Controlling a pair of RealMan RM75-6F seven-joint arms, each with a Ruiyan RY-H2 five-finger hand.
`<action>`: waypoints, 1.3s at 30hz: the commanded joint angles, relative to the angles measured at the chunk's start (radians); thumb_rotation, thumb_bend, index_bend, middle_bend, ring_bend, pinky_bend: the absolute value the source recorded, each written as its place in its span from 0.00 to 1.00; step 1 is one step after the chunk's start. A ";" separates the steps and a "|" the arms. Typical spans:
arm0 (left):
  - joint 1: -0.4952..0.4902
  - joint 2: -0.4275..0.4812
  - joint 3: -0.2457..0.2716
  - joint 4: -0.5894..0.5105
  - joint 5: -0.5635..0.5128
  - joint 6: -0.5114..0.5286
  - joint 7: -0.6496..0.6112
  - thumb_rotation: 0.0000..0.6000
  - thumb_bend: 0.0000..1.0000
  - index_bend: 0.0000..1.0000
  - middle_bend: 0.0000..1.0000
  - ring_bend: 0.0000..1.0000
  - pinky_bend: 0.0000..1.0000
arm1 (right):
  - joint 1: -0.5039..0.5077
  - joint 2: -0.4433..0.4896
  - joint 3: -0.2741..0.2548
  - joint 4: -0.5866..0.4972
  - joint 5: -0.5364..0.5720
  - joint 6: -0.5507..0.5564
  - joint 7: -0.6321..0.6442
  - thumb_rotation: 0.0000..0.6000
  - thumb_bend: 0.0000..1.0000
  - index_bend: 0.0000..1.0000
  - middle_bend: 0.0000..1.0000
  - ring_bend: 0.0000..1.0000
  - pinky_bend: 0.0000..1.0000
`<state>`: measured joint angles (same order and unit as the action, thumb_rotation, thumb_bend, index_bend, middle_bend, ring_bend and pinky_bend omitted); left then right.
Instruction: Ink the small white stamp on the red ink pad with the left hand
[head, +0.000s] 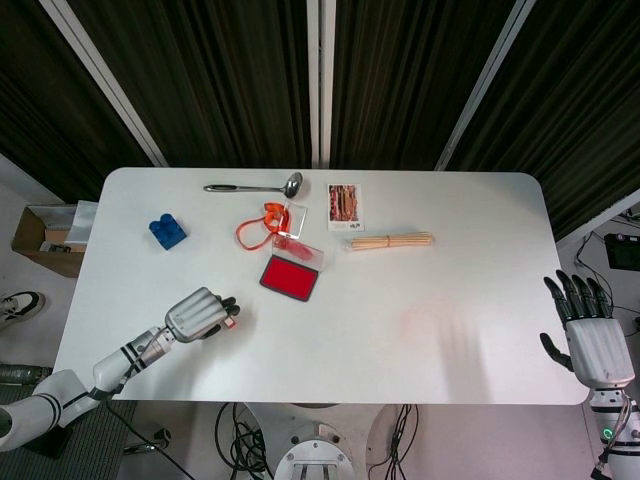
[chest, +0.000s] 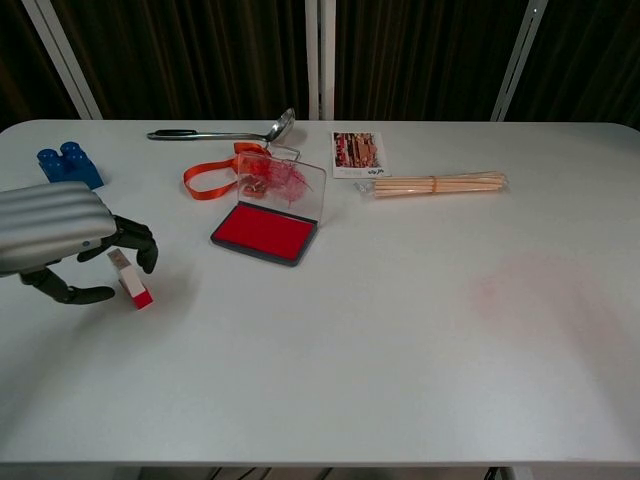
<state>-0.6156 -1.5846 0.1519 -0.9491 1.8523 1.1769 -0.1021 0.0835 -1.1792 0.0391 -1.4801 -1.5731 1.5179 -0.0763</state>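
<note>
The small white stamp (chest: 130, 279) with a red base stands tilted on the table, front left. My left hand (chest: 62, 232) hovers over it with fingers (chest: 140, 245) curved past its top and the thumb low on its left; small gaps show, so it holds nothing. In the head view the left hand (head: 198, 314) covers most of the stamp (head: 230, 322). The red ink pad (chest: 264, 231) lies open to the right of the stamp, its clear lid raised behind; the pad (head: 290, 277) is also in the head view. My right hand (head: 588, 331) hangs open off the table's right front corner.
Behind the pad lie an orange ribbon (chest: 208, 181), a metal ladle (chest: 222, 132), a picture card (chest: 356, 152) and a bundle of wooden sticks (chest: 438, 184). A blue block (chest: 70, 165) sits at the far left. A faint red smear (chest: 520, 280) marks the table's right side.
</note>
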 joint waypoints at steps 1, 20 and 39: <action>-0.001 -0.011 0.003 0.016 -0.003 0.006 -0.007 1.00 0.32 0.42 0.42 0.68 0.82 | 0.000 0.001 0.000 -0.001 0.000 0.000 -0.001 1.00 0.19 0.00 0.00 0.00 0.00; 0.000 -0.068 0.025 0.114 -0.004 0.057 -0.062 1.00 0.32 0.50 0.48 0.71 0.84 | 0.000 0.000 0.001 -0.006 0.011 -0.013 -0.012 1.00 0.20 0.00 0.00 0.00 0.00; -0.034 -0.041 -0.001 0.056 -0.039 0.051 -0.084 1.00 0.32 0.57 0.55 0.73 0.85 | -0.001 -0.001 0.000 -0.001 0.010 -0.011 -0.006 1.00 0.20 0.00 0.00 0.00 0.00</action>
<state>-0.6349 -1.6364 0.1618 -0.8719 1.8228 1.2430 -0.1820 0.0820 -1.1800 0.0396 -1.4815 -1.5630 1.5066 -0.0822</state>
